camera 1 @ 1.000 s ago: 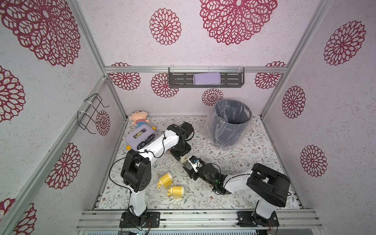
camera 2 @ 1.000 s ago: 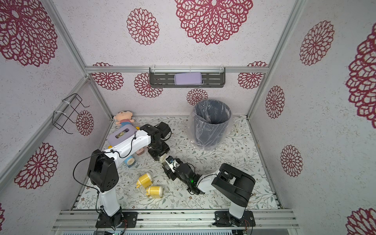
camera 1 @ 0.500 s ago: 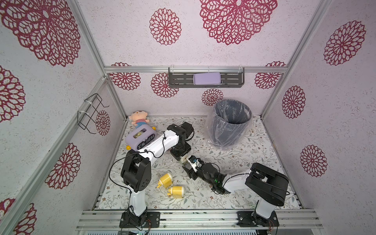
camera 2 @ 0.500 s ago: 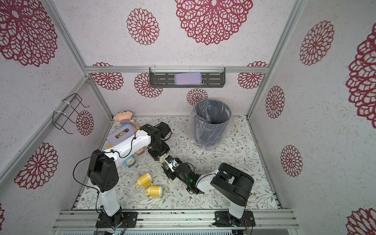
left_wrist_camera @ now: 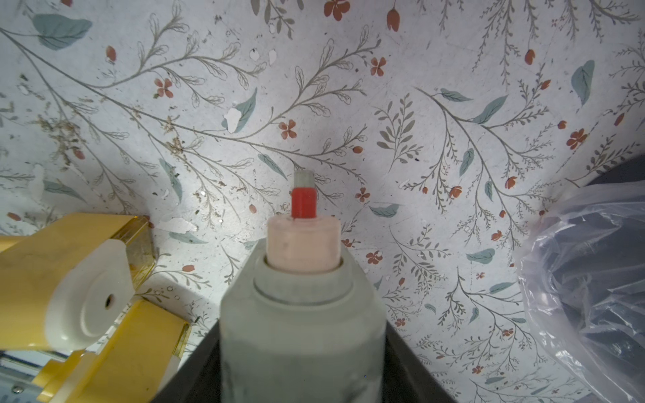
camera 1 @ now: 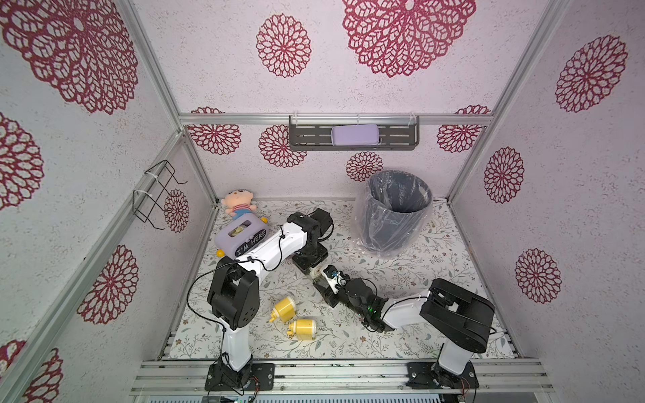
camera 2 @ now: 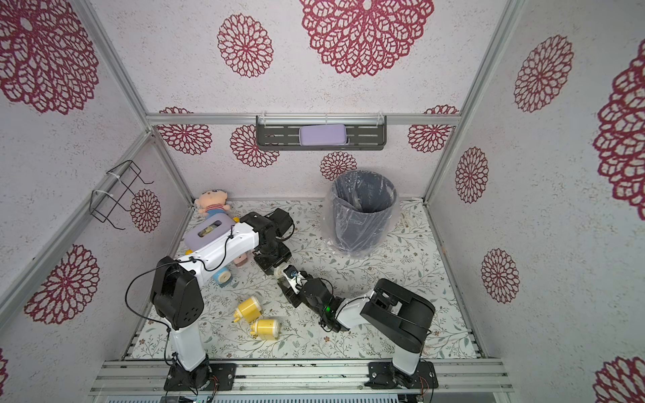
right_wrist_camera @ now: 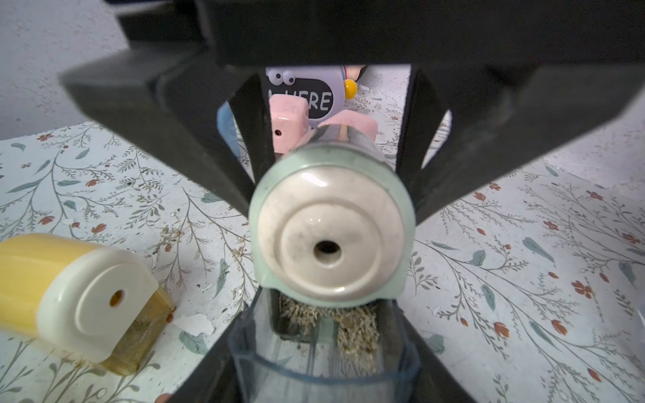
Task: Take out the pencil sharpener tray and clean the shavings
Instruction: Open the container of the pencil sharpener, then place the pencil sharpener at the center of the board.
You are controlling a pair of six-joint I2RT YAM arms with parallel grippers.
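A pale green pencil sharpener [camera 1: 318,273] [camera 2: 280,270] with a cream front [right_wrist_camera: 331,237] is held just above the floral floor. My left gripper [camera 1: 309,260] [left_wrist_camera: 302,335] is shut on its body [left_wrist_camera: 302,314]. The pink crank end [left_wrist_camera: 303,244] faces the left wrist camera. The clear tray [right_wrist_camera: 324,352] sticks out from under the cream front, with tan shavings [right_wrist_camera: 354,322] inside. My right gripper [camera 1: 330,284] [camera 2: 291,282] [right_wrist_camera: 323,335] is shut on the tray's two sides.
A grey bin lined with a plastic bag [camera 1: 394,209] [camera 2: 363,209] stands at the back right. Two yellow sharpeners [camera 1: 284,308] [camera 1: 303,328] lie front left of the grippers. A purple box [camera 1: 241,237], a doll [camera 1: 239,204], pink sharpeners [right_wrist_camera: 286,122] and a blue one [camera 2: 221,275] crowd the left.
My right arm has edged slightly toward the sharpener, and its jaws have come in on the tray. The left arm and the sharpener have stayed put.
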